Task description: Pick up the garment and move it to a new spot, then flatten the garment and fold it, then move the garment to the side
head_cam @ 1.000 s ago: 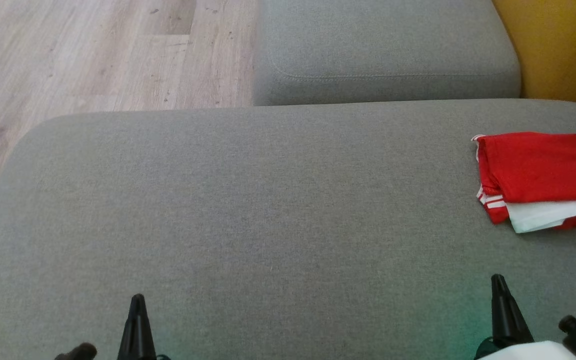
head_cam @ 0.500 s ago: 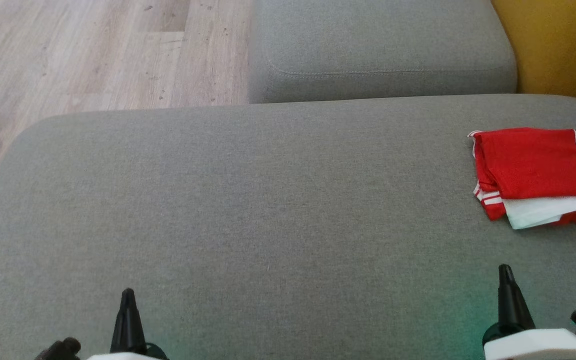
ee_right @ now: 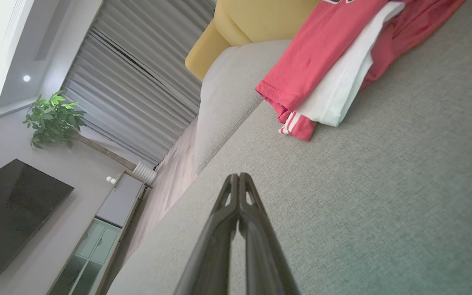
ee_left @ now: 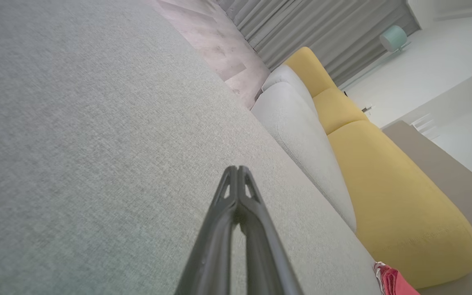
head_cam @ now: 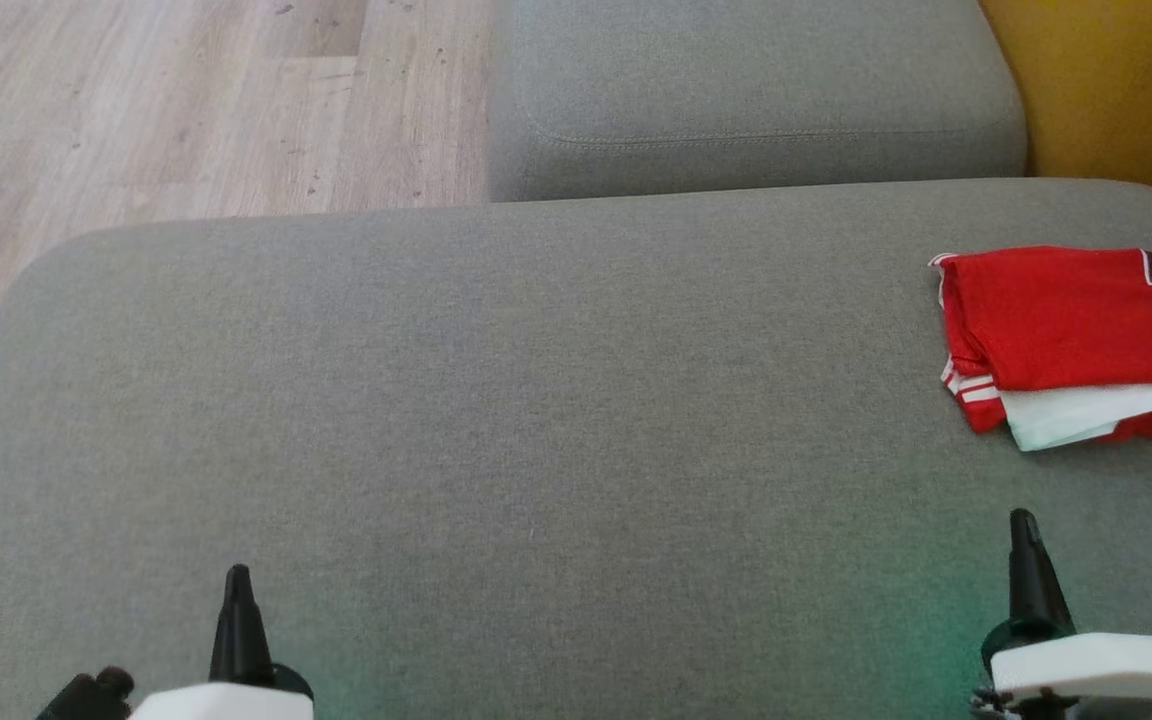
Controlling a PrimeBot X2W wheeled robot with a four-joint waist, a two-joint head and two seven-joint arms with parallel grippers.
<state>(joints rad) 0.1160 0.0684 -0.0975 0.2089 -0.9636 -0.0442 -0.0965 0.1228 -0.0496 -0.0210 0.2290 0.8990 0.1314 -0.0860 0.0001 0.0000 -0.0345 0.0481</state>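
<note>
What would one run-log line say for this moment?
garment: folded, right side of grey cushion | left hand: shut, empty | right hand: shut, empty

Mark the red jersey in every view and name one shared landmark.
Head view: red jersey at the right edge, mid-height.
Left wrist view: jersey, a sliver in the bottom right corner.
Right wrist view: jersey, folded, top right.
Shared landmark: the yellow sofa cushion near it.

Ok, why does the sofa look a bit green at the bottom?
Head view: a faint green glow tints the grey sofa cushion beside the left hand and right hand; I can't tell what casts it. Right wrist view: the same green tint in the lower right corner.
</note>
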